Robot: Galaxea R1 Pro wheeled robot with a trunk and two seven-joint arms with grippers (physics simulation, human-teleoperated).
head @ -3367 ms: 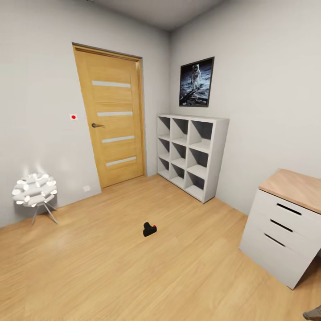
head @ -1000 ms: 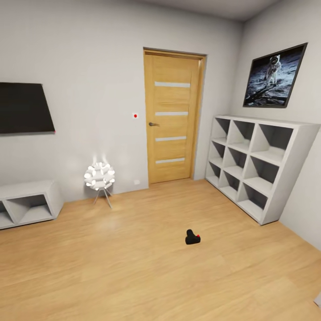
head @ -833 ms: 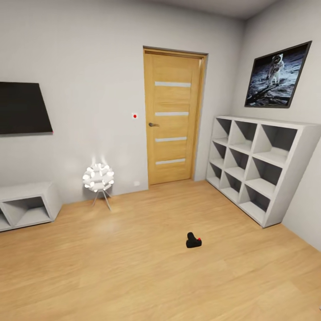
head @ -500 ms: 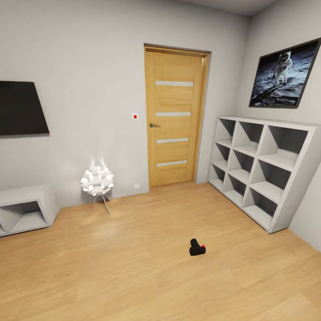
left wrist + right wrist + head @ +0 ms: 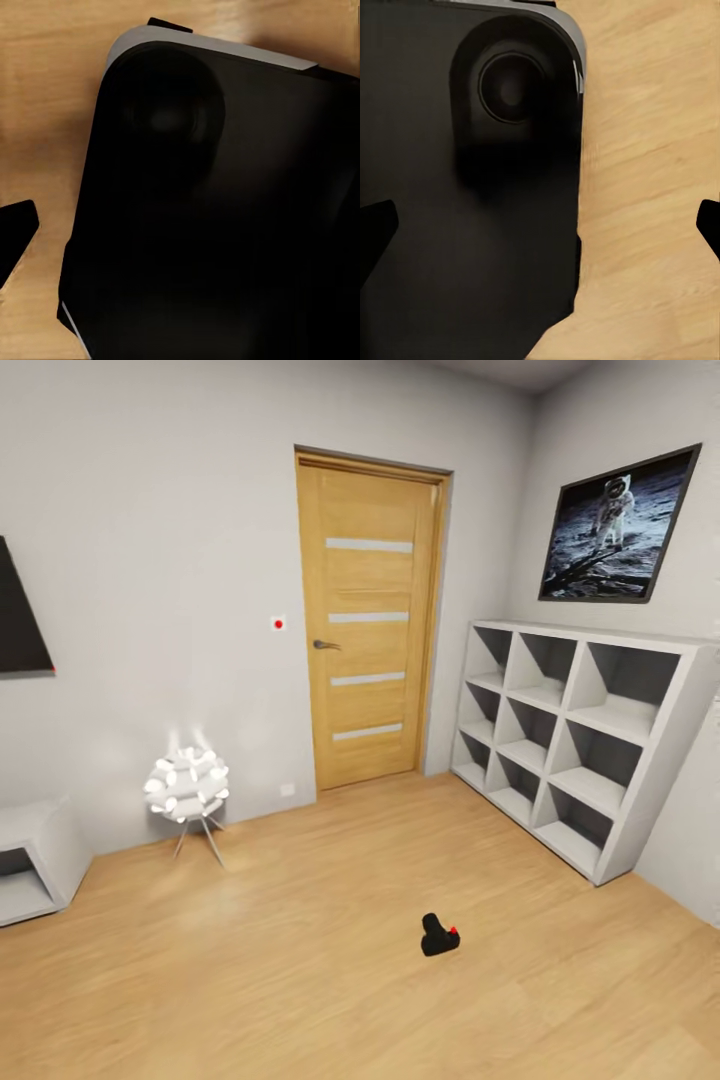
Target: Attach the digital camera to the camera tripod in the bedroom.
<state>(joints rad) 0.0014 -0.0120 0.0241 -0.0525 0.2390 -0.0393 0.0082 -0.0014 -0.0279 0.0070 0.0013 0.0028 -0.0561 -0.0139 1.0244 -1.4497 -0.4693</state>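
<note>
You see the camera (image 5: 438,937) lying on the wood floor (image 5: 300,980), well apart from the door (image 5: 368,625), the white shelf unit (image 5: 575,730) and the small lamp (image 5: 186,785); in the right wrist view the right gripper (image 5: 540,225) stands spread and empty; the left gripper's state cannot be told.

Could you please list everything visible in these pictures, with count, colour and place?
digital camera: one, black with red dot, on the floor, centre foreground.
door: one, light wood, shut, far wall.
cube shelf: one, white, along the right wall.
astronaut picture: one, dark-framed, above the shelf.
globe lamp: one, white, lit, on thin legs left of the door.
low cabinet: one, white, far left.
dark screen: one, black, left wall edge.
floor: light wood.
right gripper: black fingertips at frame edges, open.
</note>
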